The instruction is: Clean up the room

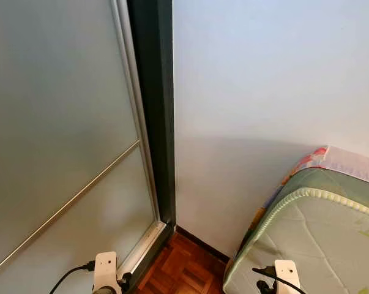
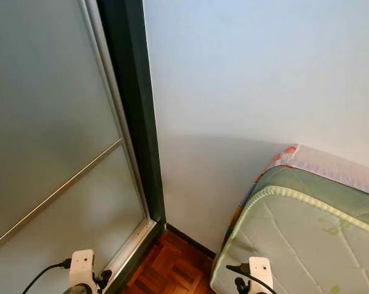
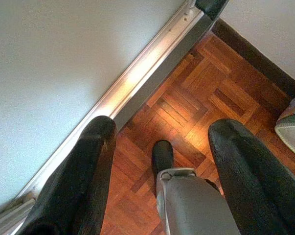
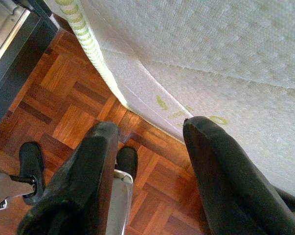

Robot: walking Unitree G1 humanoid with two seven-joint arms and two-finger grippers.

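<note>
You are facing a room corner: a frosted-glass sliding door in a dark green frame (image 1: 62, 135) fills the left, a plain white wall (image 1: 264, 92) runs ahead, and a bare quilted mattress with pale green piping (image 1: 319, 239) sits near right, with a patterned pink sheet edge (image 1: 340, 160) at its far side. Reddish-brown parquet floor (image 1: 184, 269) forms a narrow strip between door and mattress.

Both arms hang low. The left gripper (image 3: 159, 166) points down at the floor beside the silver door track (image 3: 137, 78), its black fingers (image 3: 83, 181) spread wide with nothing between them. The right gripper (image 4: 147, 161) hangs over the floor at the mattress edge — likewise wide open and empty.

No loose item to tidy can be seen here; whatever needs clearing lies elsewhere.

The risk is the tight gap — turning could swing the left arm into the glass or catch the right fingers on the mattress, and the robot's feet stand close to the raised track.
</note>
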